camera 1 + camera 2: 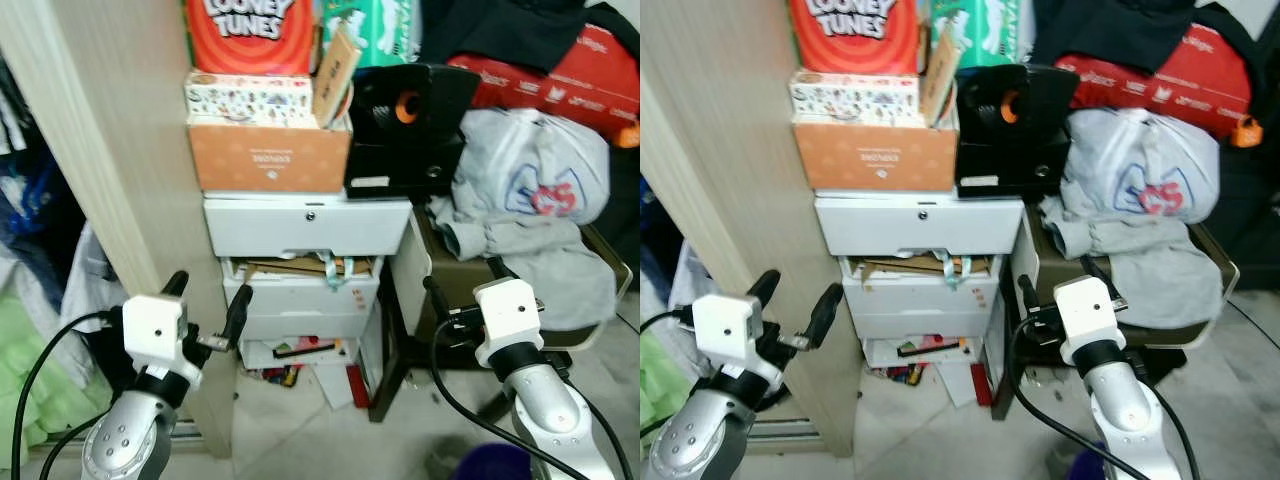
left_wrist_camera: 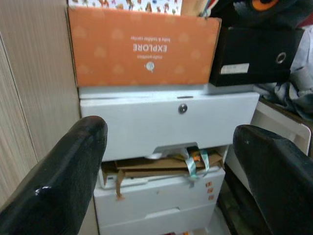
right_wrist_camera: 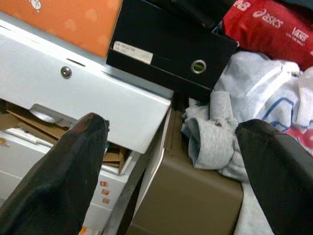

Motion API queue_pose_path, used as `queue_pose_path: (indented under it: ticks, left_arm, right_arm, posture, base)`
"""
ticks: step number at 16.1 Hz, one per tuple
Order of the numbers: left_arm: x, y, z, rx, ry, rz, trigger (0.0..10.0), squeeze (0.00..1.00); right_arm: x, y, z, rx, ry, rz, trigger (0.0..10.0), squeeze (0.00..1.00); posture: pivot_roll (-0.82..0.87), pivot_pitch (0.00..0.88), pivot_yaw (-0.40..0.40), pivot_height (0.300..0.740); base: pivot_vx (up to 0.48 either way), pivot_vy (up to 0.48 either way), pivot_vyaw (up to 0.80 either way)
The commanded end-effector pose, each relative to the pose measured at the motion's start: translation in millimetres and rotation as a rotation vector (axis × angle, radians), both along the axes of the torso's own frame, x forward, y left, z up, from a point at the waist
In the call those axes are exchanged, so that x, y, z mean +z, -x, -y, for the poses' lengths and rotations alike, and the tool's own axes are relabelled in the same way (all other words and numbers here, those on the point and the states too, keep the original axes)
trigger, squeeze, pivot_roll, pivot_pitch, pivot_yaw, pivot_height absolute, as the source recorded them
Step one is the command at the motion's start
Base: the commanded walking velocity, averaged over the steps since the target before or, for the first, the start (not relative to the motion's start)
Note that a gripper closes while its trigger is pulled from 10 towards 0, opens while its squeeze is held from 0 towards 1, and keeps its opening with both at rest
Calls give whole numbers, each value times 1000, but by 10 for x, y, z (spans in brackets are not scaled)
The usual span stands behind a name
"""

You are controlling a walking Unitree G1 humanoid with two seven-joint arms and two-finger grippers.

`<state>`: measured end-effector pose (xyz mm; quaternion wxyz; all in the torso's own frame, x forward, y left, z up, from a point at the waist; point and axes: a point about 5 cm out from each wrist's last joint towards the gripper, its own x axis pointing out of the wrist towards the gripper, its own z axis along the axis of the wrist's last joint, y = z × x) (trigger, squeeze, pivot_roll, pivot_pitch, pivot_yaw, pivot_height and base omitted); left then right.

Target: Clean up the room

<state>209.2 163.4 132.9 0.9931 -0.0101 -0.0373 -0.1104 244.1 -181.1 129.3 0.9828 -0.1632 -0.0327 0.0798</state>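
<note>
A white drawer unit (image 1: 305, 225) stands in front of me beside a tall wooden panel (image 1: 110, 150). Its second drawer (image 1: 300, 268) hangs ajar, stuffed with cardboard and paper. A grey sweatshirt (image 1: 530, 215) lies heaped on a brown seat (image 1: 455, 270) to the right of the drawers. My left gripper (image 1: 208, 298) is open and empty, held low in front of the unit's lower left corner. My right gripper (image 1: 465, 282) is open and empty, in front of the seat. In the left wrist view the fingers (image 2: 63, 181) frame the drawers; in the right wrist view the fingers (image 3: 73, 171) frame the drawer edge and the sweatshirt (image 3: 215, 132).
An orange box (image 1: 268, 155) and a black box (image 1: 405, 125) sit on the drawer unit, with a red Looney Tunes box (image 1: 250, 30) above. Red bags (image 1: 570, 75) lie behind the sweatshirt. Papers and small litter (image 1: 300, 365) are strewn on the floor under the drawers.
</note>
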Motion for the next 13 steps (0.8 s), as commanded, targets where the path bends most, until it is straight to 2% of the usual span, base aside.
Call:
queue_pose_path:
  ticks: [1,5,7,13]
  left_arm:
    - [-34,31,-54,13,-10,-25,10000,0]
    - [-183,228,-313,95,-39,-108,10000,0]
    - [-216,263,-337,103,-45,-120,10000,0]
    - [-213,254,-300,94,-39,-116,10000,0]
  right_arm:
    - [67,37,-45,14,-19,10,10000,0]
    - [-91,350,5,17,-18,-81,10000,0]
    - [-133,409,9,35,-3,-101,10000,0]
    - [-152,364,35,28,-5,-113,10000,0]
  posture:
    - [-62,25,-62,740]
    - [-51,31,-65,740]
    - [-49,30,-64,740]
    - [-45,25,-70,740]
  base:
    - [0,0,0]
    - [0,0,0]
    - [0,0,0]
    - [0,0,800]
